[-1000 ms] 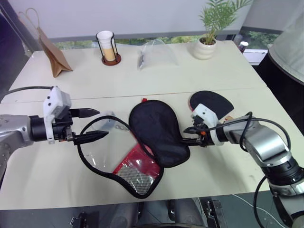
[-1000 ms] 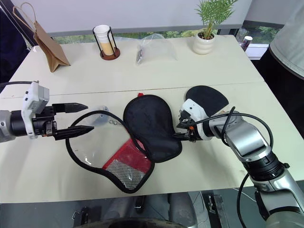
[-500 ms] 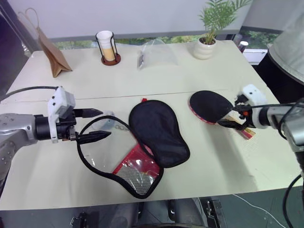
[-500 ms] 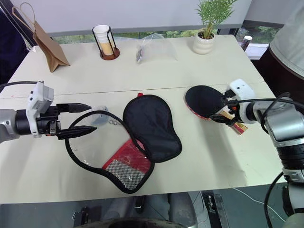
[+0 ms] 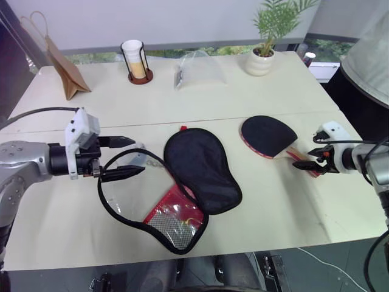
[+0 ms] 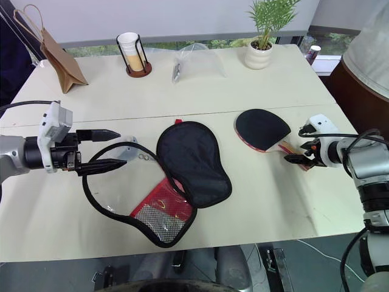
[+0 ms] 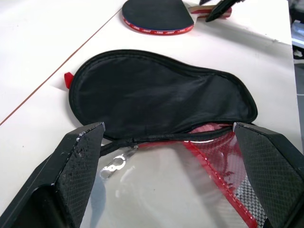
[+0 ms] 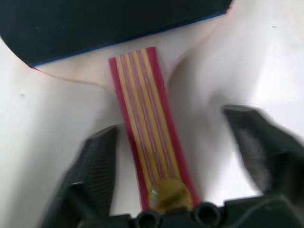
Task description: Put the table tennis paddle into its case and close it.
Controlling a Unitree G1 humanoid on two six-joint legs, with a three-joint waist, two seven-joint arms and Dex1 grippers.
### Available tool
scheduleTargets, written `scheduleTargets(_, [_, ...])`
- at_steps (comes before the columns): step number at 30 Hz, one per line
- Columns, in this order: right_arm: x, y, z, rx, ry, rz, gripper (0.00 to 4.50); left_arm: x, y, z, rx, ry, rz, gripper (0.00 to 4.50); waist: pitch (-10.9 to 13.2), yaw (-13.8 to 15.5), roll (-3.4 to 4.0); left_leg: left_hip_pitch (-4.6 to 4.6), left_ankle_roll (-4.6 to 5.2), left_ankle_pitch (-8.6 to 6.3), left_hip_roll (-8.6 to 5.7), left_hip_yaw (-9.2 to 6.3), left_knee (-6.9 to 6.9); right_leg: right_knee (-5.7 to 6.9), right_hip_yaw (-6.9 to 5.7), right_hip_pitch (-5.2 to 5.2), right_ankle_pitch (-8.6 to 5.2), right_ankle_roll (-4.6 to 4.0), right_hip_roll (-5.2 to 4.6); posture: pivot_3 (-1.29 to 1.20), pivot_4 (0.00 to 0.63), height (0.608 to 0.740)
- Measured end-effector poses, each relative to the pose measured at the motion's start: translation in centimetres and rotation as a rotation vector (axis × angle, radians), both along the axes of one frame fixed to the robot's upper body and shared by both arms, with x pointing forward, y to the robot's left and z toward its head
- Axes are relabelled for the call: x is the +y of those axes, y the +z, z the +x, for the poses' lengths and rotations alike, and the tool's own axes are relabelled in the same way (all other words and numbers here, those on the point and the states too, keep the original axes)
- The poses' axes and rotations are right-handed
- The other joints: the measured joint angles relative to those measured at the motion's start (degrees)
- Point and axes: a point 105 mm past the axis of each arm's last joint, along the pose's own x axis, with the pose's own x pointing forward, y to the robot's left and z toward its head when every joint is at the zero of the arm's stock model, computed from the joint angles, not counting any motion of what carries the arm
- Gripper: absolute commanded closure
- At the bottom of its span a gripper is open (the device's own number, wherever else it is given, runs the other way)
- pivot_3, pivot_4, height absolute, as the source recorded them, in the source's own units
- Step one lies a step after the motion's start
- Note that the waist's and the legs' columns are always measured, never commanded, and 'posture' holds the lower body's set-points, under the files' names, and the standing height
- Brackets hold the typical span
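The table tennis paddle lies flat on the table, black face up, its striped red and yellow handle pointing to the right. My right gripper is open, one finger on each side of the handle's end, with gaps to both. The case lies unzipped at the table's middle: a black flap folded back beside a half with a clear window and a red mesh panel. My left gripper is open at the case's left rim; in the left wrist view its fingers frame the zipper edge.
Along the table's far side stand a brown paper bag, a cup in a wire holder, a clear plastic bag and a potted plant. A person stands at the table's right edge.
My right gripper has left the case's black flap and swung right to the paddle's handle, where its fingers have narrowed. The left gripper has moved a little to the right.
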Motion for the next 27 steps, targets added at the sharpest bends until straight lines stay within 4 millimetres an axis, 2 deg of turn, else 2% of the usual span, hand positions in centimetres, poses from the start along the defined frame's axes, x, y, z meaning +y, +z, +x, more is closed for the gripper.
scheduleTargets(2, [0.1,0.0,0.0,0.005,0.002,0.019,3.40,-0.1,-0.1,0.0,0.004,-0.003,-0.001,0.00,0.00,0.05,0.00,0.00,0.00,0.00,-0.01,0.00,0.02,0.00,0.00,0.01,0.02,0.03,-0.01,0.00,0.150,0.740])
scheduleTargets(3, [0.1,0.0,0.1,0.003,-0.004,0.029,3.66,-0.2,-0.2,0.0,0.008,-0.008,-0.001,0.00,0.00,0.06,0.00,0.00,0.00,0.00,-0.01,0.00,0.04,0.00,0.00,0.02,0.04,0.06,-0.01,0.00,0.150,0.740])
scheduleTargets(9, [0.6,0.8,-0.7,0.022,0.003,0.028,3.65,-1.0,-0.4,-0.1,0.025,-0.054,0.001,0.00,0.03,0.17,0.04,-0.03,0.00,0.00,-0.02,0.00,0.02,0.02,0.00,-0.03,0.07,0.13,-0.01,0.00,0.150,0.740])
scheduleTargets(12, [1.9,2.2,-1.1,0.001,0.007,0.050,3.65,-1.5,-0.6,0.0,0.030,-0.077,-0.004,0.00,0.06,0.00,0.10,-0.04,0.01,0.00,-0.01,0.00,0.01,0.03,0.02,-0.07,0.07,0.13,-0.02,0.00,0.150,0.740])
scheduleTargets(14, [3.8,3.7,-1.6,-0.018,-0.006,0.075,3.65,-1.9,-1.1,0.0,0.049,-0.099,-0.004,0.00,0.07,-0.13,0.12,-0.05,0.01,-0.01,0.02,0.00,0.00,0.08,0.03,-0.13,0.07,0.13,0.00,0.00,0.150,0.740])
scheduleTargets(16, [7.3,5.2,-2.2,-0.047,0.030,0.126,3.65,-2.1,-1.2,0.3,0.053,-0.111,-0.006,0.00,0.07,-0.16,0.10,-0.06,0.01,-0.01,0.15,-0.01,0.00,0.11,0.03,-0.16,0.08,0.13,0.13,0.00,0.150,0.740])
scheduleTargets(18, [10.7,5.9,-3.0,-0.055,0.083,0.176,3.65,-2.4,-1.2,0.4,0.048,-0.132,-0.003,0.00,0.06,0.05,0.10,-0.06,0.01,-0.01,0.15,-0.03,-0.01,0.10,0.02,-0.15,0.08,0.13,0.13,0.00,0.150,0.740])
scheduleTargets(21, [14.5,5.1,-4.1,-0.050,0.149,0.224,3.65,-2.3,-1.4,0.6,0.049,-0.136,0.003,0.00,0.05,0.28,0.07,-0.13,0.01,-0.01,0.09,-0.03,0.02,0.06,0.02,-0.15,0.08,0.14,0.06,0.00,0.150,0.740])
scheduleTargets(25, [17.2,3.5,-4.9,-0.061,0.173,0.267,3.65,-2.3,-1.7,0.9,0.053,-0.142,0.009,0.00,0.04,0.97,0.04,-0.23,0.04,-0.01,-0.10,-0.03,0.09,0.00,0.03,-0.16,0.10,0.14,-0.08,0.00,0.150,0.740])
scheduleTargets(27, [17.9,2.8,-5.1,-0.057,0.164,0.281,3.65,-2.4,-1.7,0.9,0.052,-0.144,0.008,0.00,0.04,1.22,0.04,-0.25,0.04,-0.02,-0.10,-0.03,0.13,0.01,0.03,-0.17,0.11,0.15,-0.07,0.00,0.150,0.740])
